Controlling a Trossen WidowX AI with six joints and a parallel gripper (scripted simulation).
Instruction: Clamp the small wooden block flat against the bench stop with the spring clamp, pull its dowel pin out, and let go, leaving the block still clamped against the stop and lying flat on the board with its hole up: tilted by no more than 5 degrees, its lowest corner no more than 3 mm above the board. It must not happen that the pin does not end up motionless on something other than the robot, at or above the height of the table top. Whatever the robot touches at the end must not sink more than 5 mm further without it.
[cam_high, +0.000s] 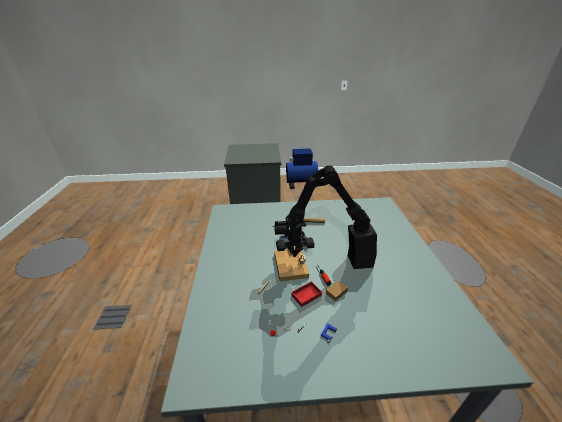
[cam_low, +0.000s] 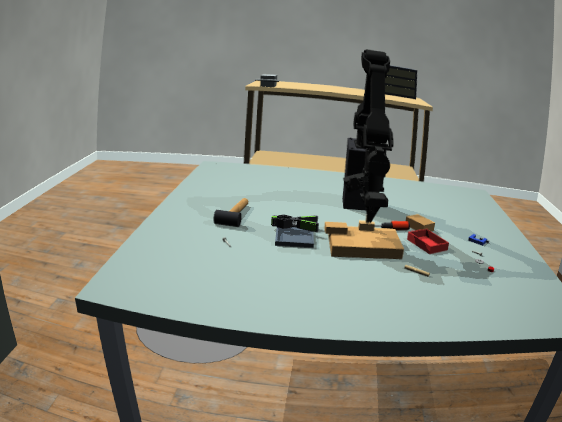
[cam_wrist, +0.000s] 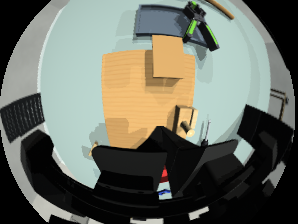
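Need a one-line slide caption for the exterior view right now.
Shut gripper poised over the small wooden block on the board; spring clamp lies unused beside it.

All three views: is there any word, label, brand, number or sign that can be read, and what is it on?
No readable text in any view.
Wall plate: blank, no marking visible.
Dark slatted panel on the shelf unit: plain stripes, no lettering.
Spring clamp, red tray, hammer: plain surfaces, no brand or label.
Small parts near the blue piece: too small to tell.
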